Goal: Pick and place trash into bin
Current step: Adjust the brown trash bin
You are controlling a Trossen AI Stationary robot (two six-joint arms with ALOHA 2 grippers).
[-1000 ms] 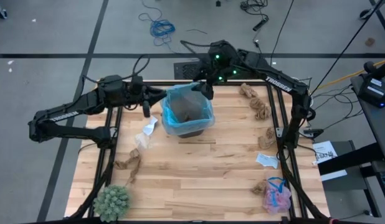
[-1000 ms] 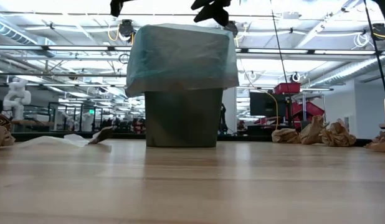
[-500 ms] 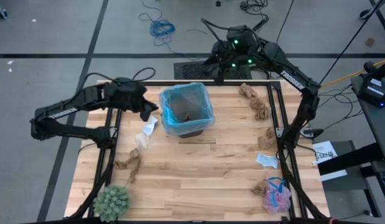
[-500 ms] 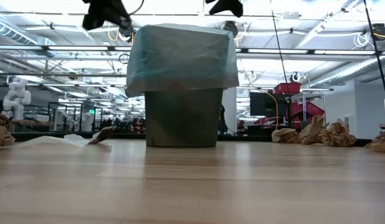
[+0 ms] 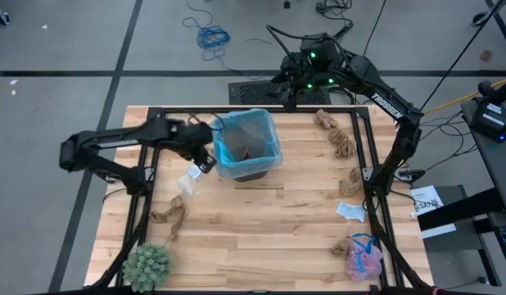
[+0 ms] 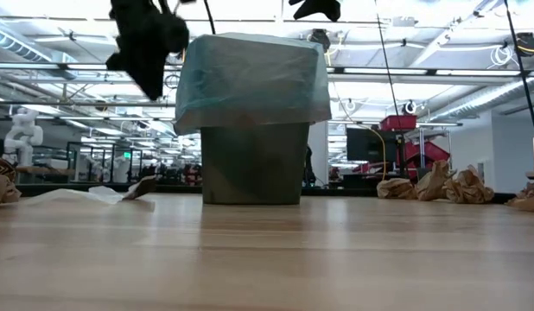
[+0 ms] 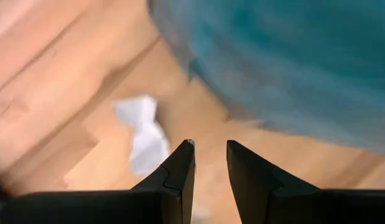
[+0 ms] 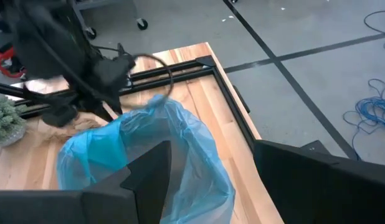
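Observation:
The bin (image 5: 246, 146), dark with a light-blue bag, stands on the far middle of the table; a brown wad (image 5: 250, 152) lies inside. My left gripper (image 5: 205, 160) hangs just left of the bin, above a white paper scrap (image 5: 193, 173). In the left wrist view the gripper (image 7: 210, 149) is empty, its fingers a narrow gap apart, with the scrap (image 7: 142, 127) lying flat on the wood below. My right gripper (image 5: 290, 86) is part open and empty beyond the table's far edge, behind the bin (image 8: 142, 155).
Brown paper wads (image 5: 343, 147) lie along the right edge, another (image 5: 167, 217) at the near left. A white scrap (image 5: 350, 211) and the pink mesh puff (image 5: 363, 258) lie near right. A green spiky plant (image 5: 146, 265) stands at the near-left corner.
My left gripper has come from the far-left side of the bin toward the near edge and down, over the white scrap beside the bin. My right gripper has drawn back from above the bin's far rim to beyond the table's far edge.

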